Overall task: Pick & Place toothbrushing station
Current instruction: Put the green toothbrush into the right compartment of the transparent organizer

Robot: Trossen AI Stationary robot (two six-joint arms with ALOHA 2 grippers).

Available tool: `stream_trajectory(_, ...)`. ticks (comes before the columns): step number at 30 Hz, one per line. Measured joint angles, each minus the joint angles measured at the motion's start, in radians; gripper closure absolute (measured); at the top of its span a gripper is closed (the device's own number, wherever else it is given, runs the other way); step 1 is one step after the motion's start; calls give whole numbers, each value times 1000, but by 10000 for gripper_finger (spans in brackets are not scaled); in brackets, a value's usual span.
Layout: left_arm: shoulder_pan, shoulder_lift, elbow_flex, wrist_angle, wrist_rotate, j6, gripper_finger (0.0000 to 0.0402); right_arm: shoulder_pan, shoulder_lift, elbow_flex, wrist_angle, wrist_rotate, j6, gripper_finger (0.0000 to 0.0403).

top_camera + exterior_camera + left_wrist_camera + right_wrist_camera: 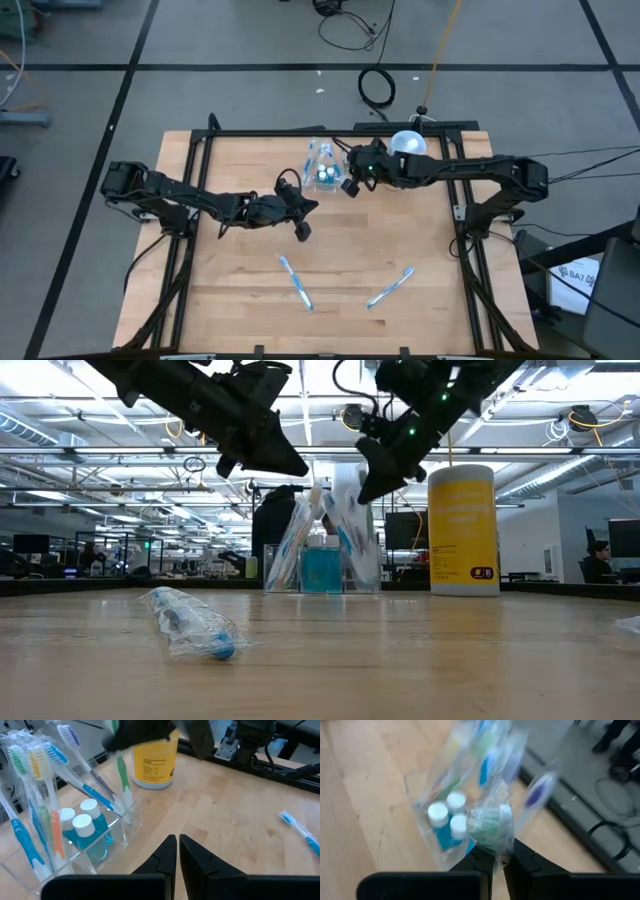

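Note:
The toothbrushing station (322, 168) is a see-through holder standing at the table's far middle. It holds several toothbrushes and blue bottles with white caps, and shows too in the low view (322, 565) and the left wrist view (75, 835). My right gripper (349, 186) is just right of and above it, shut on a green toothbrush in a clear wrapper (490, 825). My left gripper (300, 226) hangs shut and empty above the table, nearer than the station (177, 855). My right gripper pinches the wrapped green toothbrush at its bristle end (496, 840) between its two fingers, slanting down from above and from the table's right. The toothbrush (121, 775) hangs nearly upright below the fingers. Its lower end (128, 807) reaches down into the station's right corner.
A yellow jar with a white lid (407, 143) stands at the far right behind the right arm (462, 530). Two wrapped toothbrushes lie on the near half of the table, one at the left (297, 283) and one at the right (390, 288). A black frame borders the table.

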Motion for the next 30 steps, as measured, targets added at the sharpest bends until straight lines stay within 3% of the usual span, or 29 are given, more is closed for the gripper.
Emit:
stream_trajectory(8,-2,0,0,-10,1,-8,380,-2,60,0,20,-17,20,383)
stream_trajectory(19,-4,0,0,-46,3,-34,380,-3,60,-1,15,-17,30,309)
stream_trajectory(30,-32,0,0,-111,3,-92,380,1,-59,-2,-34,-17,89,276)
